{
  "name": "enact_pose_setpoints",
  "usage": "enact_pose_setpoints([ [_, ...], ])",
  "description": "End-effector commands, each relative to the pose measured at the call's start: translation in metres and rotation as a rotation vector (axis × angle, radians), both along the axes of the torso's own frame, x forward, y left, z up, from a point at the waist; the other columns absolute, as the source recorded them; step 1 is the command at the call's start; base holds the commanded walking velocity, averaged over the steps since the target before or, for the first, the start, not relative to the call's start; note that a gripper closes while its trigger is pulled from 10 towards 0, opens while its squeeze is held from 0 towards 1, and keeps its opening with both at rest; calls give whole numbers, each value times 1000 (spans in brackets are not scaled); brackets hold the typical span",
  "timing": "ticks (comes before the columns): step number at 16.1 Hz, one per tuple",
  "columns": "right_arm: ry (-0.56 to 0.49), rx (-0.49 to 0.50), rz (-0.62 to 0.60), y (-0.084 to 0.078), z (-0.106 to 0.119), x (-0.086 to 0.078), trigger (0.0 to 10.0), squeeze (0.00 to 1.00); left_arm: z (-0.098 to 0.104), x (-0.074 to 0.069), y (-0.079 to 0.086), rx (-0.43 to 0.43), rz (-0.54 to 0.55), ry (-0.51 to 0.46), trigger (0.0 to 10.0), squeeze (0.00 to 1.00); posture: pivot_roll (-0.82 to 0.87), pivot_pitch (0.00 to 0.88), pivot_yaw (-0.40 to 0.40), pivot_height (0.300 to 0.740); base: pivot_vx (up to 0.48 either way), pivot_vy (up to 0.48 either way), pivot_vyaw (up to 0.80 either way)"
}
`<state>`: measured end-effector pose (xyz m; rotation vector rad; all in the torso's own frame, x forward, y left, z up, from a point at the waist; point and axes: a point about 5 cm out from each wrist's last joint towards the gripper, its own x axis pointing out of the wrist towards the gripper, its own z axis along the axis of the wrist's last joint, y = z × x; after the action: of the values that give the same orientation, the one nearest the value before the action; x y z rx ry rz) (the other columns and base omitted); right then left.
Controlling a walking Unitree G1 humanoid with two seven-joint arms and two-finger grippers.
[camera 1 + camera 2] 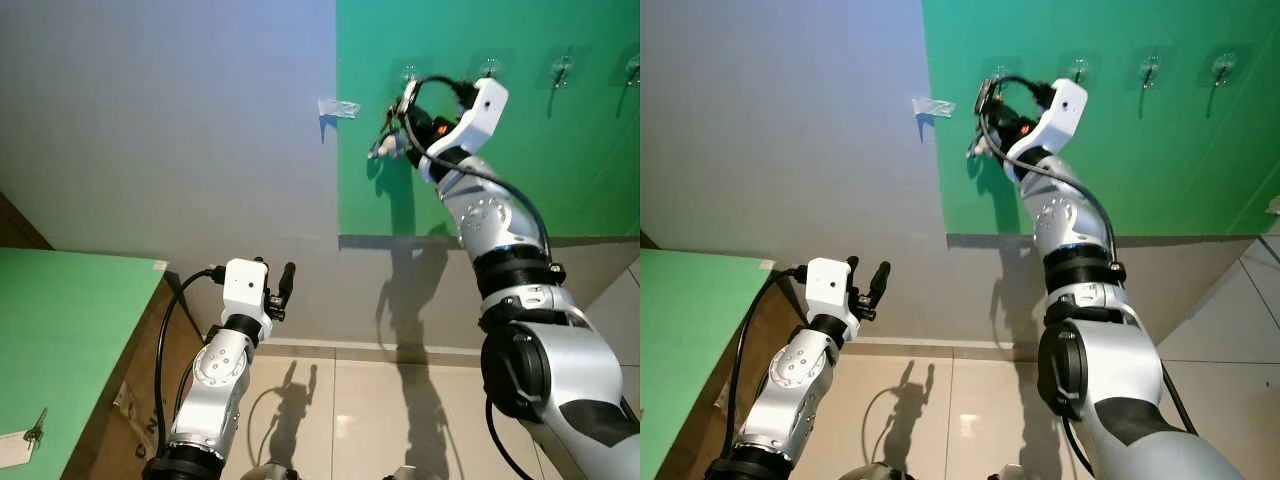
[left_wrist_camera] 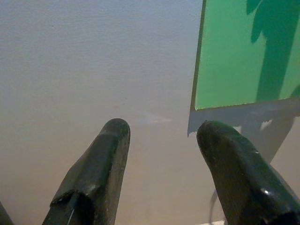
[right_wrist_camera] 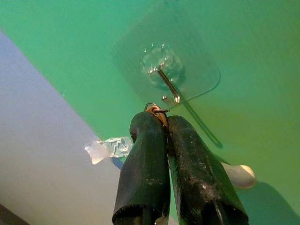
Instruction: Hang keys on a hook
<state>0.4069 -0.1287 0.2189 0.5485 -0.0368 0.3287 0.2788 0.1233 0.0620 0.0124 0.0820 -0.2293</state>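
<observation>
My right gripper (image 1: 402,104) is raised to the green wall panel (image 1: 500,170), shut on a key ring (image 3: 155,110). The keys (image 1: 384,148) dangle below the fingers. In the right wrist view the ring sits just under the metal tip of the leftmost clear adhesive hook (image 3: 168,85); I cannot tell whether they touch. That hook (image 1: 408,73) is directly above the gripper in the left eye view. A pale rounded part of the key bunch (image 3: 240,175) shows behind the fingers. My left gripper (image 1: 284,286) is held low, open and holding nothing, pointing at the grey wall.
Three more hooks (image 1: 490,68) run in a row to the right on the panel. A scrap of clear tape (image 1: 338,107) sticks to the grey wall left of the panel. A green table (image 1: 60,330) stands at the lower left, with a key on white paper (image 1: 33,433).
</observation>
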Motion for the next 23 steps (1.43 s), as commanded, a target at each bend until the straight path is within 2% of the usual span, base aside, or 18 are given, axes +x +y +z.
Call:
enact_pose_setpoints([
  [1, -28, -33, -3, 1, 8, 1, 0, 0, 2, 0, 3, 2, 12, -3, 10000, 0, -155, 0, 65, 740, 0, 0, 0],
  [4, -119, -177, -8, 3, 13, -2, 0, 0, 1, 0, 2, 2, 11, -2, 10000, 0, -160, 0, 66, 740, 0, 0, 0],
  [8, -111, -166, -5, 3, 12, -2, 0, 0, 1, -1, 2, 2, 9, 1, 10000, 0, -162, 0, 65, 740, 0, 0, 0],
  [19, 53, 122, -49, -8, 4, 3, 0, 0, 0, -1, 0, -1, 11, 9, 10000, 0, -161, 0, 60, 740, 0, 0, 0],
  [21, 118, 224, -39, -10, 0, 4, 0, 0, -1, -2, 1, -2, 12, 14, 10000, 0, -160, 0, 60, 740, 0, 0, 0],
  [23, 143, 245, -32, -10, -3, 3, 0, 0, -2, -2, 0, -2, 13, 16, 10000, 0, -161, 0, 59, 740, 0, 0, 0],
])
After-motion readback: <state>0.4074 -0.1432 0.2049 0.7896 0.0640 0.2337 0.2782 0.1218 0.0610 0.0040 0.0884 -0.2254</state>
